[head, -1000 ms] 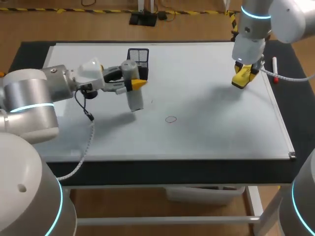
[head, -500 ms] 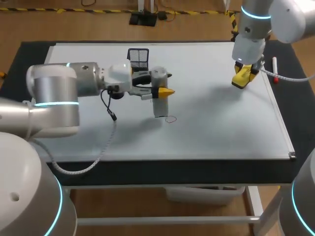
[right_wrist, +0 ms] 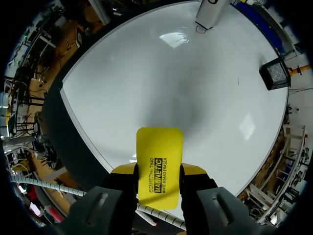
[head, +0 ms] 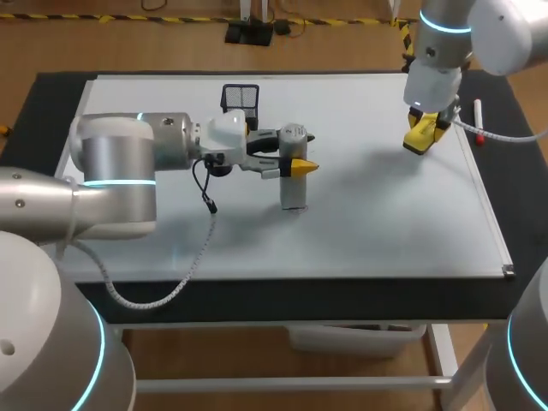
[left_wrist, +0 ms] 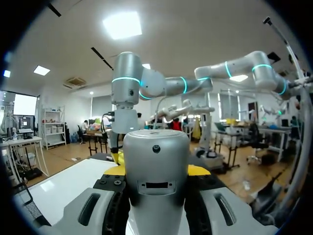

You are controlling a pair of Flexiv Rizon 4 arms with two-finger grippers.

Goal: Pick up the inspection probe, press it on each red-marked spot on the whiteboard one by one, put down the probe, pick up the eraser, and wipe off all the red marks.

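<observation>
Shells: your left arm and right arm are smooth rounded cylinders, with silver-grey links and white base housings.
Joint rings: you get a thin glowing cyan ring at each visible joint.
Left gripper: white wrist cap, black body, yellow tips.
Right gripper: light grey wrist block, yellow tips.
Finger housings: grey moulded, one oval slot each, with small screws on the black plate between them.
Cables: black curly lead off your left wrist, joined by a pale sleeved cable. A white spiral-wrapped cable comes off the right.
</observation>
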